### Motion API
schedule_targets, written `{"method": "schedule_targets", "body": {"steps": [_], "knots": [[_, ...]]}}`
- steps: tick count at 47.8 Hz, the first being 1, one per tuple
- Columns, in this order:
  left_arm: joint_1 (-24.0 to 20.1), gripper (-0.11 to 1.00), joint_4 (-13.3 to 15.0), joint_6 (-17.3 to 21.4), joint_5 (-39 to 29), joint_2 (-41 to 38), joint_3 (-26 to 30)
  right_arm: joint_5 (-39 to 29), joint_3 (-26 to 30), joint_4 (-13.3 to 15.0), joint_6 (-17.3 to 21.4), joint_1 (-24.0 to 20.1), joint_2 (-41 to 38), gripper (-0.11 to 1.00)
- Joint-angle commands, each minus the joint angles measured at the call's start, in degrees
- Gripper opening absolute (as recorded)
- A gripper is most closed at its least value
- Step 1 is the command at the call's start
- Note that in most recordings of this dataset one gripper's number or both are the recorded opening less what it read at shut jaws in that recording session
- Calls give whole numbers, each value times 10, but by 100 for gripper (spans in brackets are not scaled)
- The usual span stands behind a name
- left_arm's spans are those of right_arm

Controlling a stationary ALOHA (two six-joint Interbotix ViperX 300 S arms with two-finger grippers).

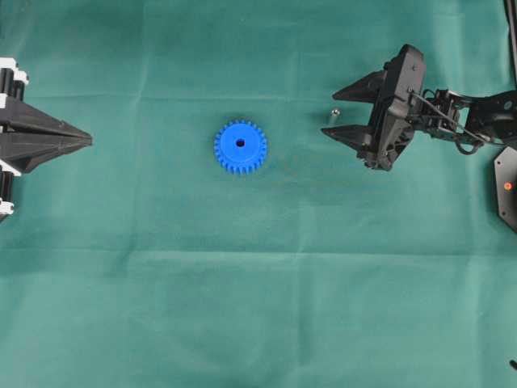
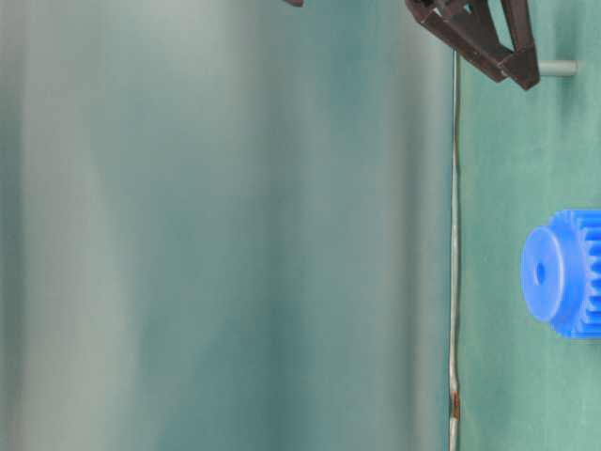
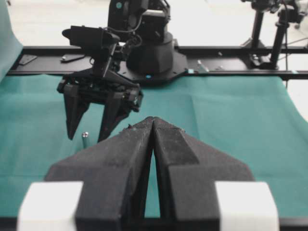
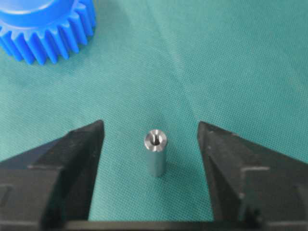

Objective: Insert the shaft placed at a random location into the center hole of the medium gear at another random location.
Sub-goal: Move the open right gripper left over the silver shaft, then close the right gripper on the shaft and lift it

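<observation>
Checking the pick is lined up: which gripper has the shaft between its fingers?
The right gripper: open, fingers either side of the upright shaft, not touching. The left gripper is shut, far off.

Shiny metal shaft [image 4: 155, 153]; glossy blue plastic gear [image 1: 240, 147]; matt woven green cloth [image 1: 258, 307].

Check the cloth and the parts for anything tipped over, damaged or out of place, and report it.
Nothing stands out. The shaft stands upright on the green cloth, between the open fingers of the right gripper, untouched. The medium gear lies flat, apart from the shaft, its center hole empty. No damage shows.
</observation>
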State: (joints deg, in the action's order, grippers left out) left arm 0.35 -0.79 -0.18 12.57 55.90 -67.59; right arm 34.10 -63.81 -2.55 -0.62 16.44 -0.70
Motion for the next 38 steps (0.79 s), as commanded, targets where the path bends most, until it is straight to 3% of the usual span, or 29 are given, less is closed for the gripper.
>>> {"method": "schedule_targets", "body": {"steps": [1, 11, 29, 38], "knots": [[1, 0, -1, -1, 3, -3, 15, 6, 7, -2, 4, 3, 7, 69], [2, 0, -2, -1, 2, -3, 16, 5, 9, -2, 4, 3, 6, 14], [2, 0, -1, 0, 2, -3, 16, 1, 12, -2, 4, 3, 13, 13], [1, 0, -2, -1, 2, -3, 16, -68, 25, -2, 4, 3, 74, 13]]}}
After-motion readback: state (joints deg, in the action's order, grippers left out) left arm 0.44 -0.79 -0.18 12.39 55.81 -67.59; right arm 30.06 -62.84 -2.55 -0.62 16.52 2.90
